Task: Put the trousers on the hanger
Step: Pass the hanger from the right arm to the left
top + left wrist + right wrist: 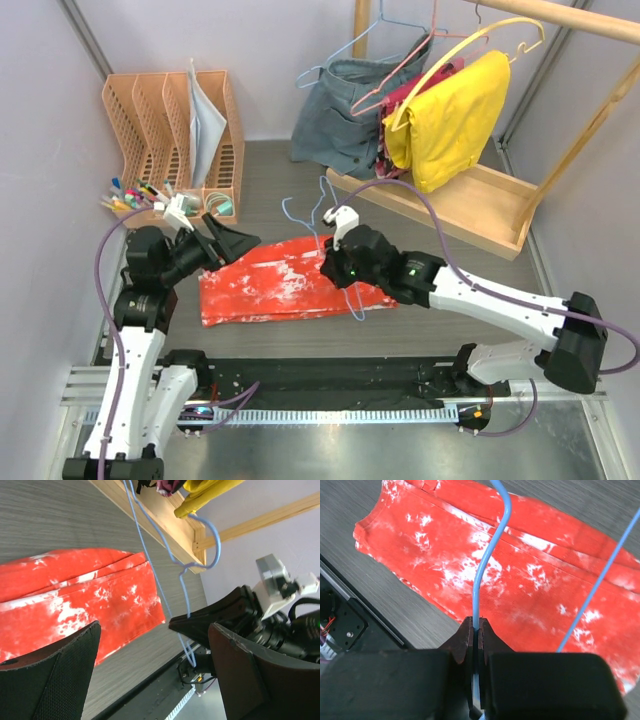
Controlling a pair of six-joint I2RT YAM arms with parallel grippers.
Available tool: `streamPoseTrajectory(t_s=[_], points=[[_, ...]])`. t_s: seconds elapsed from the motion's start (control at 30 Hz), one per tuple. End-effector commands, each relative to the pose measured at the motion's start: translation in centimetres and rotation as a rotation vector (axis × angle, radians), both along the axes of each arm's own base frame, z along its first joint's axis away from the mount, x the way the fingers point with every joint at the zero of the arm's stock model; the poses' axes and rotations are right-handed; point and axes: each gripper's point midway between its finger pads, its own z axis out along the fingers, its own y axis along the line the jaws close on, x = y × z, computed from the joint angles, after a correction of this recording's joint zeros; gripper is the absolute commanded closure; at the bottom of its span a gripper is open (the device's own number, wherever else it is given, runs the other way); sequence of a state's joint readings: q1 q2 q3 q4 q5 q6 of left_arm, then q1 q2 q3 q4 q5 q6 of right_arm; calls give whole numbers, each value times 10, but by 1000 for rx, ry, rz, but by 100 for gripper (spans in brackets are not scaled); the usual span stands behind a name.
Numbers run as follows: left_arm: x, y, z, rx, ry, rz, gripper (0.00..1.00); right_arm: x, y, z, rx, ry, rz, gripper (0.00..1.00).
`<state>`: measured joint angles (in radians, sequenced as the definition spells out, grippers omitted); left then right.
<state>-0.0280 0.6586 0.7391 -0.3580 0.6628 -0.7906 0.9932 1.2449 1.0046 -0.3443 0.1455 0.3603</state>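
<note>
— The right gripper (476, 630)?
— Pinched tight on the hanger (476, 592) wire, above the trousers (270, 285).
— And the left gripper (228, 243)?
— Spread wide, holding nothing, by the trousers' left edge.

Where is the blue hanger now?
The hanger is mid-table in the top view, clamped in the right gripper above the trousers' right half, near the wooden rack.
</note>
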Motion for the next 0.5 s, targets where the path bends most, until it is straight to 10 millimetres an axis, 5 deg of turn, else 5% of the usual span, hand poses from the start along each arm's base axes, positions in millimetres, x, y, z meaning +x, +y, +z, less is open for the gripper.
streamPoseTrajectory(t_s=[0.0, 0.17, 0.33, 0.47], points=[[15, -8, 22, -22, -99, 9, 12, 17, 32, 35, 70, -167, -11, 99], [21, -27, 14, 5, -104, 6, 16, 25, 46, 19, 28, -177, -25, 99], [44, -27, 2, 35, -67, 98, 30, 25, 55, 21, 19, -199, -31, 99], [54, -45, 2, 14, -67, 85, 35, 23, 57, 16, 13, -188, -33, 99]])
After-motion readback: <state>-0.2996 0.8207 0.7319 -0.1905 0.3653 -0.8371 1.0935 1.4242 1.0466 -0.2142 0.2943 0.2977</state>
